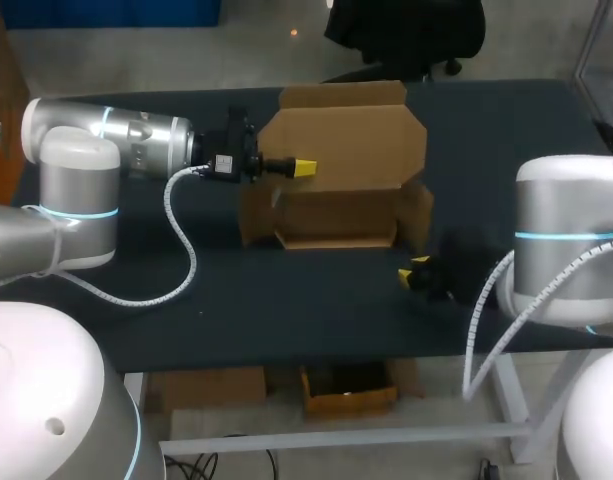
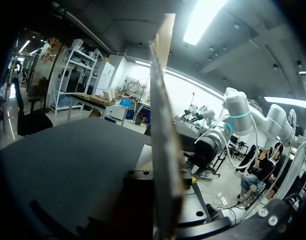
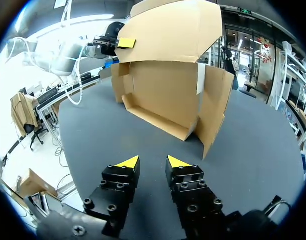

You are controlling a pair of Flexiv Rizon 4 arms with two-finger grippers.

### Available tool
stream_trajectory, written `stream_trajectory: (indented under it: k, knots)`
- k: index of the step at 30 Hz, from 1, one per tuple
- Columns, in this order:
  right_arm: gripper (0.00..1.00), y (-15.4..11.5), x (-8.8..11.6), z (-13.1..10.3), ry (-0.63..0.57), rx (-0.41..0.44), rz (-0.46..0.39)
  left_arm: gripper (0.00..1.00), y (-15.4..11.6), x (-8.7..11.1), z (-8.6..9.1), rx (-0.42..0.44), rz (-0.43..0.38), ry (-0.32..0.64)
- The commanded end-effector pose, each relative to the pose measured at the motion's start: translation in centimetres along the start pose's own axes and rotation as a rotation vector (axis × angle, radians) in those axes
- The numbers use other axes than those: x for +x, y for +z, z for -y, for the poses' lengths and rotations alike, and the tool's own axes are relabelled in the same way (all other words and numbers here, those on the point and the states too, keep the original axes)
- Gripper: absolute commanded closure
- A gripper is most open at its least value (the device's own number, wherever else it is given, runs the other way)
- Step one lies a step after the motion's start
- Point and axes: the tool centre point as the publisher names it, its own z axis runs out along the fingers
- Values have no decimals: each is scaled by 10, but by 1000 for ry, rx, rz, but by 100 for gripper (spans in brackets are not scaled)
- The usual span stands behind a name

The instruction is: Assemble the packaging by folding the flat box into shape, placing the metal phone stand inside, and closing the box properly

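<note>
Head view takes in the dark matte tabletop (image 1: 286, 310). On its far middle stands the brown cardboard box (image 1: 336, 215), half erected, with its open side towards the robot and its short side flaps splayed outward. Its broad lid panel (image 1: 356, 145) is raised above the body and has a narrower tuck flap (image 1: 341, 95) along the far edge. The left arm (image 1: 106, 130) comes in level from the left, and the left fingers (image 1: 304, 169) have the lid panel by its left edge. The right wrist view shows one yellow tip flat on the panel's outer face, and the left wrist view shows the board running edge-on between the two finger blocks, so I judge them clamped on it from both sides. The right fingers (image 3: 127, 162) stand a narrow gap apart with nothing between them. They sit low over the tabletop, near the box's right side flap (image 3: 212, 107) and apart from it. The metal phone stand shows in no view. The box is probably very light and likely to skid across the tabletop if pushed from one side only. Its panels look stiff but hinge freely at the creases, and the edges would dent under a hard pinch. The best hold is likely on a flap's free edge, near its middle, with the other arm steadying the body.
</note>
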Motion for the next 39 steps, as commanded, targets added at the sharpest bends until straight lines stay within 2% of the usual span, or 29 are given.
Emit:
stream_trajectory:
  k: [1, 10, 16, 24, 39]
  knots:
    - [69, -15, 7, 7, 0, -52, 54, 100, 2, -2, -4, 1, 0, 0]
    - [68, -36, 5, 10, -6, -55, 69, 100, 2, -2, -4, 1, 0, 0]
    - [67, -53, -3, 9, -18, -77, 53, 100, 2, -2, -4, 1, 0, 0]
    - [68, -67, -10, 6, -49, -62, 48, 100, 2, -2, -4, 1, 0, 0]
    - [67, -112, -13, 20, -72, -80, 46, 100, 2, -2, -4, 1, 0, 0]
